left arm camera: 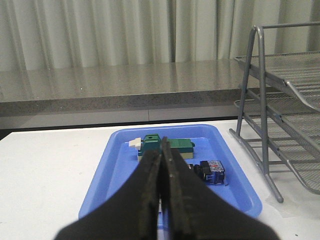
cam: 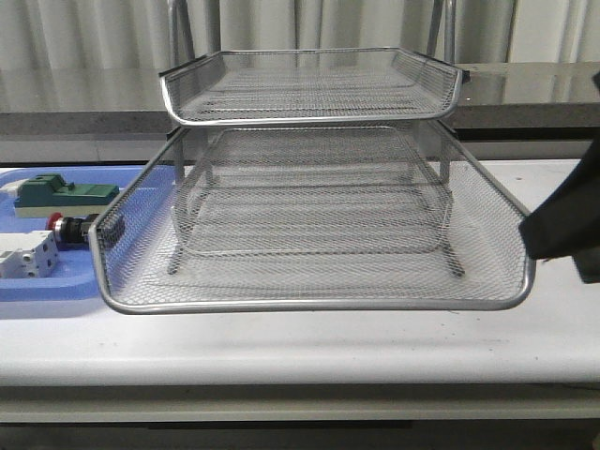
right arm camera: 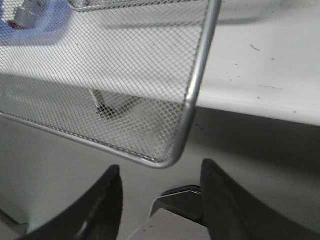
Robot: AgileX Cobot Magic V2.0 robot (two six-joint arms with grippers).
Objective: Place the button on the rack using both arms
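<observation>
The button (cam: 66, 228) is located in the blue tray (cam: 37, 286) on the surface (cam: 300, 342), between the green block (cam: 61, 194) and the white block (cam: 26, 255), just beside the rack (cam: 314, 225). It is not yet gripped. The left claw (left arm camera: 161, 200) is seen closed and empty, raised short of the blue tray. The right claw (right arm camera: 160, 200) is seen wide and empty beside the corner of the pulled-out middle tray (cam: 309, 267). Pickup and placement are judged outstanding.
</observation>
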